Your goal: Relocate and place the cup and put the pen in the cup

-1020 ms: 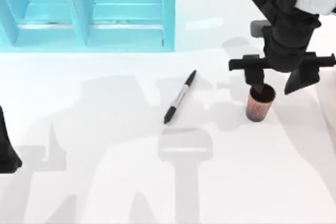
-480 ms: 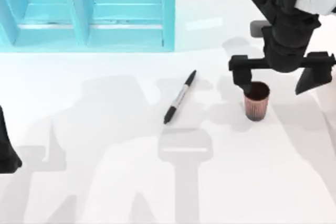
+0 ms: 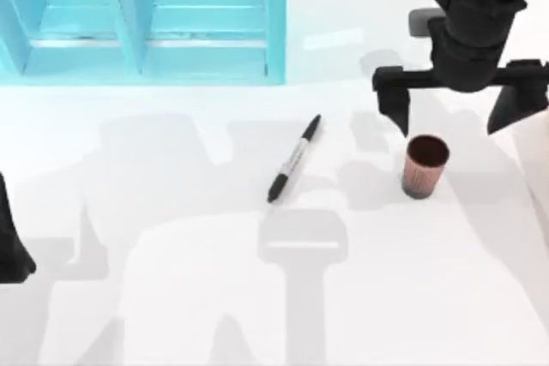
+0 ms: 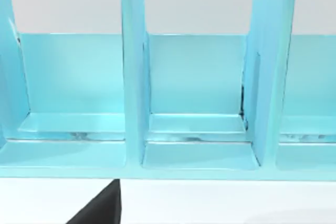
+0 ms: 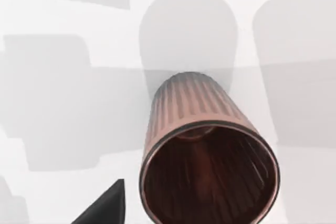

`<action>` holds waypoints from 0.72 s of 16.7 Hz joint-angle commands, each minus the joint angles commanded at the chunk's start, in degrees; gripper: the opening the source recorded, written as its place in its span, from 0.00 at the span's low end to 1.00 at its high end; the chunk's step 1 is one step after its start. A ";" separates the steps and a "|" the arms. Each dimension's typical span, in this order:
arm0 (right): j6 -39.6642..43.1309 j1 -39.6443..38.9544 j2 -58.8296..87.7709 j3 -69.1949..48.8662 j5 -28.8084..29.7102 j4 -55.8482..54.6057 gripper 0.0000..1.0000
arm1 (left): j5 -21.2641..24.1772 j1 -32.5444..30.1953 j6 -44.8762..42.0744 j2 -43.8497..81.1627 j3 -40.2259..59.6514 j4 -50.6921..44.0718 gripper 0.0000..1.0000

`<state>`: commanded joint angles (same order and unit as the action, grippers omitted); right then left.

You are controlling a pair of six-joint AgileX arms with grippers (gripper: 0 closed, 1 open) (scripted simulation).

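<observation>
Our right gripper (image 3: pixel 457 117) hangs above the right side of the table (image 3: pixel 257 297), its two fingers (image 3: pixel 396 102) spread wide and holding nothing. The cup (image 3: pixel 424 165) stands upright on the table just on the near side of those fingers, apart from them — its copper-toned ribbed wall and dark inside show plainly from the right wrist camera (image 5: pixel 207 156), where one dark fingertip (image 5: pixel 107 205) juts in beside it without touching.

The pen (image 3: pixel 293 159) lies flat on the table near the middle, well to the left of the cup, slanted so that one black end points far-right and the other near-left.

Along the far left stands a turquoise rack (image 3: pixel 146 15) with upright dividers. Our left arm (image 3: pixel 10 242) sits parked at the table's left edge — we cannot tell how its gripper stands.
</observation>
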<state>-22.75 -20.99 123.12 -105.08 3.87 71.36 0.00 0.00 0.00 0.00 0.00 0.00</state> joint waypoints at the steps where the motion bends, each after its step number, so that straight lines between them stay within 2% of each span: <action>1: -0.01 0.01 0.56 -3.65 0.01 3.26 1.00 | 0.00 0.00 0.00 0.00 0.00 0.00 1.00; 7: 0.41 0.00 2.99 -27.78 0.02 23.84 1.00 | 0.00 0.00 0.00 0.00 0.00 0.00 1.00; 12: 0.65 0.10 3.25 -33.93 0.04 29.42 1.00 | 0.00 0.00 0.00 0.00 0.00 0.00 1.00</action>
<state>-22.10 -20.89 126.37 -139.01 3.91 100.77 0.00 0.00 0.00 0.00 0.00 0.00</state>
